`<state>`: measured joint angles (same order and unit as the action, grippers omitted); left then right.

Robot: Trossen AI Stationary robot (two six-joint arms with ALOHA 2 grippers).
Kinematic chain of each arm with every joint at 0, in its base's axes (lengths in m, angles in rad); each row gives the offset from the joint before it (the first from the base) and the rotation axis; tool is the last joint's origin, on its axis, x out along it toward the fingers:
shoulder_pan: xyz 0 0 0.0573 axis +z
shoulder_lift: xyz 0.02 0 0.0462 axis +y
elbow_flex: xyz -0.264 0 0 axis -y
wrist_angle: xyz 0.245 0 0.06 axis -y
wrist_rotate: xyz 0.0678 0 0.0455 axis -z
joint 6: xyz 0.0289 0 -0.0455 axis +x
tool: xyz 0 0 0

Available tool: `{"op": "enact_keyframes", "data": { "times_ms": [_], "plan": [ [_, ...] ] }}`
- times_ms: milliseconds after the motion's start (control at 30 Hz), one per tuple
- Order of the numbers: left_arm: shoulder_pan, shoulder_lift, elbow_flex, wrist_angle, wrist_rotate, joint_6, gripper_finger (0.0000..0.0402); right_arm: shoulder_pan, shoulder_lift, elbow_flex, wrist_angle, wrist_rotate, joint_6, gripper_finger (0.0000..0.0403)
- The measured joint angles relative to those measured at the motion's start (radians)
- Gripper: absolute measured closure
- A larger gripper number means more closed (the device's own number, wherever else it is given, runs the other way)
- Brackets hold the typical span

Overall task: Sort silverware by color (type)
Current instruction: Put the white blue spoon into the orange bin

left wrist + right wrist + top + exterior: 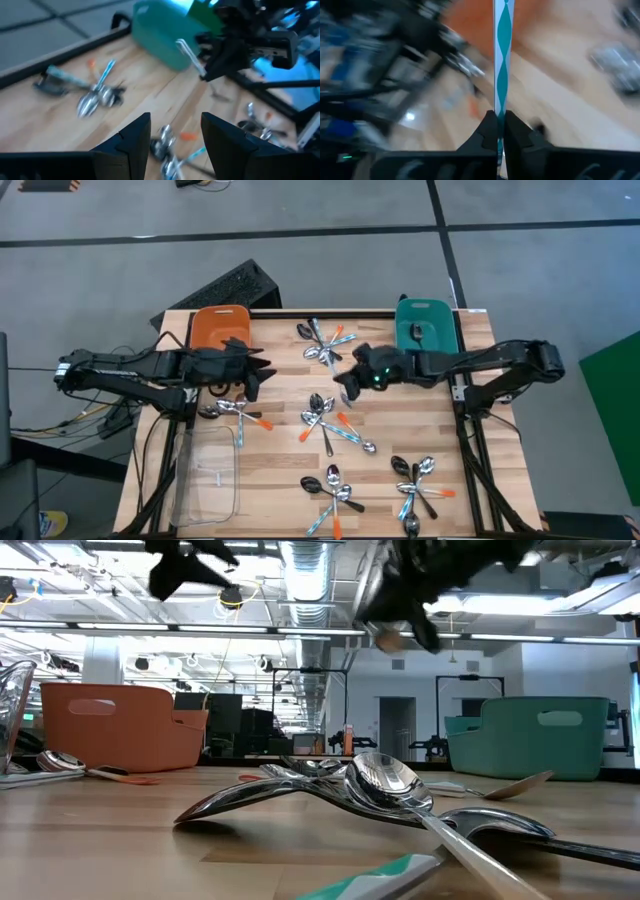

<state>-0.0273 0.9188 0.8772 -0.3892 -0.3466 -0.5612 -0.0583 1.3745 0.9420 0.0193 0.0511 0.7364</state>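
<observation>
Two views settle the right gripper (499, 131) for you: its wrist camera shows the fingers pinched tight on a spoon with a teal-and-white handle (501, 60), which the high view shows at the gripper's fingertips at frame centre. Left gripper (258, 370) hovers left of centre, fingers (131, 137) spread, holding nothing. Remaining spoons (330, 423) lie in clusters across the wooden table (280, 480). Orange bin (220, 326) upper left, contents not visible. Teal bin (427, 326) upper right has a dark spoon inside. Clear tray (207, 476) lower left.
</observation>
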Motion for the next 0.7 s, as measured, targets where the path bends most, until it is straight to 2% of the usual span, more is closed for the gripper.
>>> {"op": "enact_keyframes", "data": {
  "times_ms": [133, 267, 700],
  "plan": [
    [0.000, 0.000, 0.000, 0.097, 0.001, 0.081, 0.0239, -0.037, 0.016, 0.015, 0.185, -0.123, -0.080, 0.0386],
    [0.000, 0.000, 0.000, 0.175, 0.024, 0.130, 0.0239, -0.056, 0.057, 0.033, 0.274, -0.203, -0.093, 0.0386],
    [0.000, 0.022, 0.001, 0.309, 0.063, 0.173, 0.0239, -0.069, 0.119, 0.169, 0.307, -0.342, -0.288, 0.0386]
  ]
}}
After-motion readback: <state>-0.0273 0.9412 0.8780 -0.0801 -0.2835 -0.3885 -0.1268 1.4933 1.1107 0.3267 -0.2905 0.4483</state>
